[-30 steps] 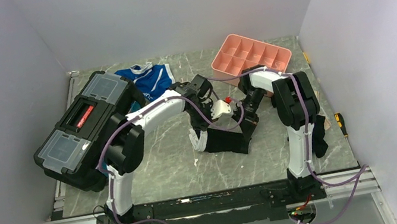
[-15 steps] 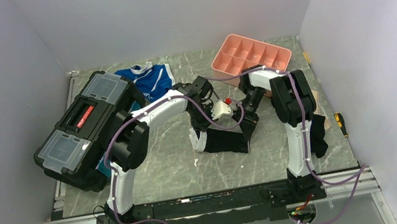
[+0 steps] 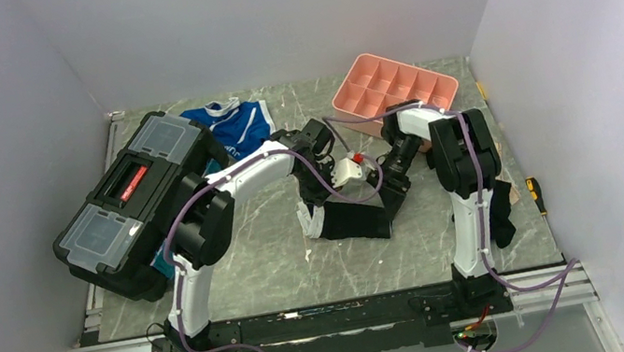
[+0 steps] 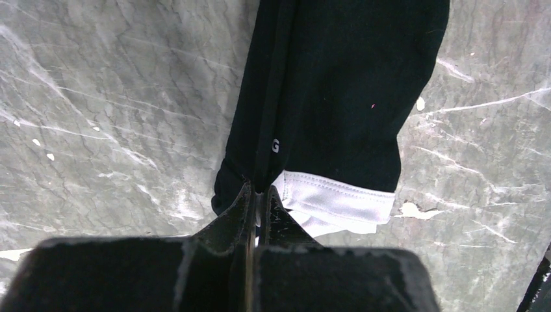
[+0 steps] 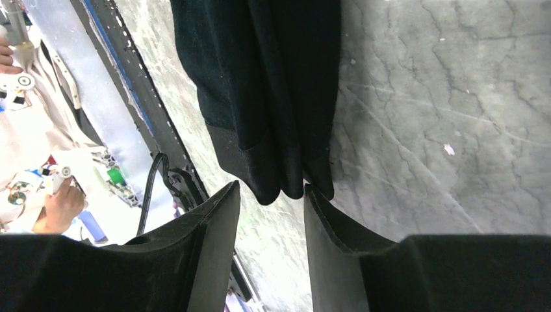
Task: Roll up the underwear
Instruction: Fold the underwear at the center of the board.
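Surface: I see a grey marbled table (image 3: 247,267) inside white walls.
Underwear: the underwear (image 3: 355,219) lies mid-table, a black folded strip between my arms.
Left wrist view alone: a white band end and a small white letter show; my left gripper (image 4: 258,190) has its jaws pressed together, pinching the black fold.
Right wrist view alone: my right gripper (image 5: 271,188) has its jaws spread, with a fabric corner at the gap.
Around: pink tray (image 3: 392,85), blue-and-white shirt (image 3: 236,126), black toolbox (image 3: 137,199).

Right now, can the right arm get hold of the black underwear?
Probably yes: the right end effector is open, the underwear hem seems to sit between its fingers, and nothing else blocks it.
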Available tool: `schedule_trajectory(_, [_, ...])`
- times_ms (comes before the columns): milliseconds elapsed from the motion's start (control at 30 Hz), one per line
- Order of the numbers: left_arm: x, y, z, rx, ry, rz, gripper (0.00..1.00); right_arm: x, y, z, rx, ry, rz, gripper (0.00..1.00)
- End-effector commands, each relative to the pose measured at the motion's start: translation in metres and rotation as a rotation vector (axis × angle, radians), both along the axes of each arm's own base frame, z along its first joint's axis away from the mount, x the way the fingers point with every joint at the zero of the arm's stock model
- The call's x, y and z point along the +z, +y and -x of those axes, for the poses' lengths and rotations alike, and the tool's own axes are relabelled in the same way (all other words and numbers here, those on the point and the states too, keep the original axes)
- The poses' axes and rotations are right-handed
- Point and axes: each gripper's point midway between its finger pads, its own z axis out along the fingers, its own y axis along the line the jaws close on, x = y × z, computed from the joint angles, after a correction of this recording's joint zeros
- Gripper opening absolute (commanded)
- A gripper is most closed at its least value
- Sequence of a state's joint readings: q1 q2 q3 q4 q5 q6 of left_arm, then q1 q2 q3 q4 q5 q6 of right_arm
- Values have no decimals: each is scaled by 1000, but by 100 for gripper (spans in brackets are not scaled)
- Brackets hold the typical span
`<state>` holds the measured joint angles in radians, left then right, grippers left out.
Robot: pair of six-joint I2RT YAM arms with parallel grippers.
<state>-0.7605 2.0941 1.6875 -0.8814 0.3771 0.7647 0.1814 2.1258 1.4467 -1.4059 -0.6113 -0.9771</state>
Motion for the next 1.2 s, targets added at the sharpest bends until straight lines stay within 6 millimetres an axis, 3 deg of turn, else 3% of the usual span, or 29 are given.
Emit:
schedule_trajectory(0, [6, -11, -9, -1, -15, 37, 0, 26, 4, -10, -21, -84, -66, 44])
schedule_trajectory(433, [13, -24, -8, -40, -60, 70, 0, 45, -5, -14, -103, -140, -108, 43])
schedule_trajectory(767, [12, -26, -9, -30, -74, 62, 0, 61, 17, -7, -171, -108, -250, 39])
schedule_trajectory(1167, [10, -27, -15, 11, -86, 60, 0, 55, 32, 10, -174, -11, -313, 39])
